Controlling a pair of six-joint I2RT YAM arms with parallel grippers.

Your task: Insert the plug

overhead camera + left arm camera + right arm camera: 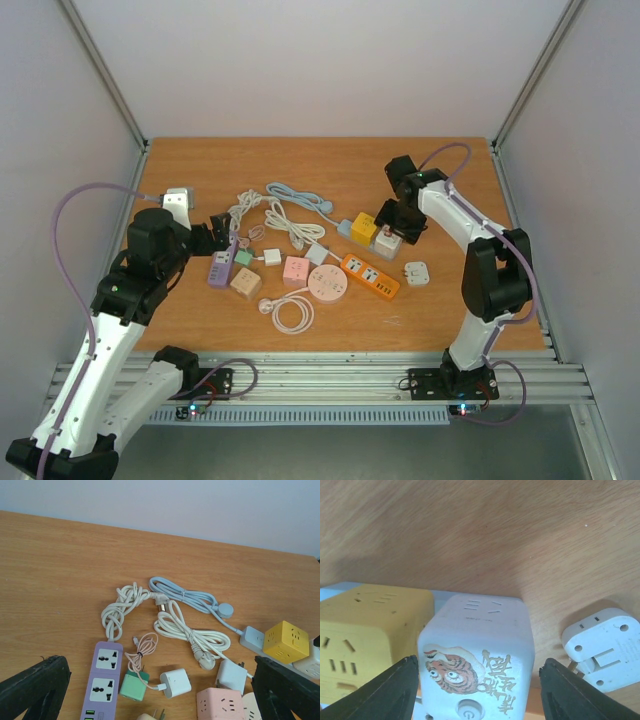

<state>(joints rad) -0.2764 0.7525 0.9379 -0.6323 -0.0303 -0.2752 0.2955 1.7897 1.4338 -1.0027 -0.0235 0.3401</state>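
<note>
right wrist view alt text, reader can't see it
A white cube socket with a tiger print sits between the open fingers of the right gripper. A yellow cube socket is at its left; a white adapter lies to the right on the wooden table.

- White cube socket [477, 650]: stands upright on the pale blue power strip, with a tiger drawing and a round button on its near face and slots in its top. It sits just beside the yellow cube socket [370, 640].
- Purple power strip [102, 685]: lies flat, with two white outlets facing up.
- White cord [192, 637]: coiled and tied, lying to the right of the strip. Its plug [205, 660] lies loose on the wood.
- Pale blue cable [185, 597]: looped, its round plug [226, 611] also lying loose.
</note>
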